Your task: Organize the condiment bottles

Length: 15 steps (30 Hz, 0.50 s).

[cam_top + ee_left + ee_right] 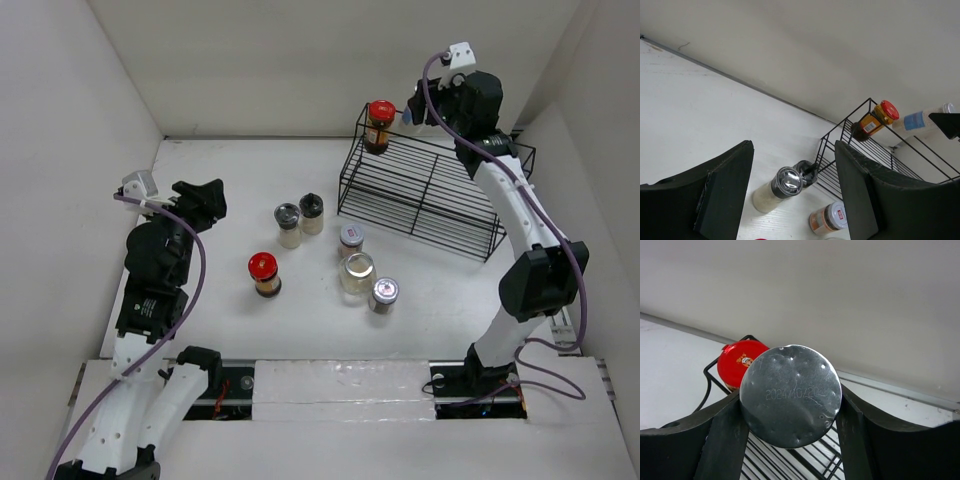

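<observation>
Hold the silver-cap jar (790, 390) in the closed right gripper (790, 437), just beside the red-lid jar (379, 125) at the rack (430, 190)'s far edge. Lower slowly, stand it straight, let go. Leave the left gripper (792, 190) empty, jaws spread wide.

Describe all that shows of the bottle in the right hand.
The silver-capped bottle is clamped in the black right hand, over the wire rack's far edge, beside a red-lidded jar. Its round metal cap is dimpled, with a faint stamped date. The left wrist view shows a pale body with a blue label.
</observation>
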### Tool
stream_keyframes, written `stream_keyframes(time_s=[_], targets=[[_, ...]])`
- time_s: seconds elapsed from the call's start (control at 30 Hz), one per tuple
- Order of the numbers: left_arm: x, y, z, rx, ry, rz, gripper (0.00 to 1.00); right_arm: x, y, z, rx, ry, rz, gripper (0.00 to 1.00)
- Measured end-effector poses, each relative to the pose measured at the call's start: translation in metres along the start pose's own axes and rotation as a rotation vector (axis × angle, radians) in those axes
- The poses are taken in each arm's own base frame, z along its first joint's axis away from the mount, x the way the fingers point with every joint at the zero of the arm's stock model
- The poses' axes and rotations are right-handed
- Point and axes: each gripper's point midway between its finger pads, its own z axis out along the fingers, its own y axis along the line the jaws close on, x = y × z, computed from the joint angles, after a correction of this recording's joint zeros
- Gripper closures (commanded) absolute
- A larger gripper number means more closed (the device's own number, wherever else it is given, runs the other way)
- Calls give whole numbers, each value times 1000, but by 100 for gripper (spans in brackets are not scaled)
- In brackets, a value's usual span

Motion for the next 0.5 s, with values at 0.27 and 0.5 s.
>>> stream_keyframes(time_s=[0.27,0.5], targets=[[0,0,0,1,0,0,38,27,6,4,-34,101,28,55],[-1,0,-1,2,-2,-1,37,70,11,37,-72,225,49,48]])
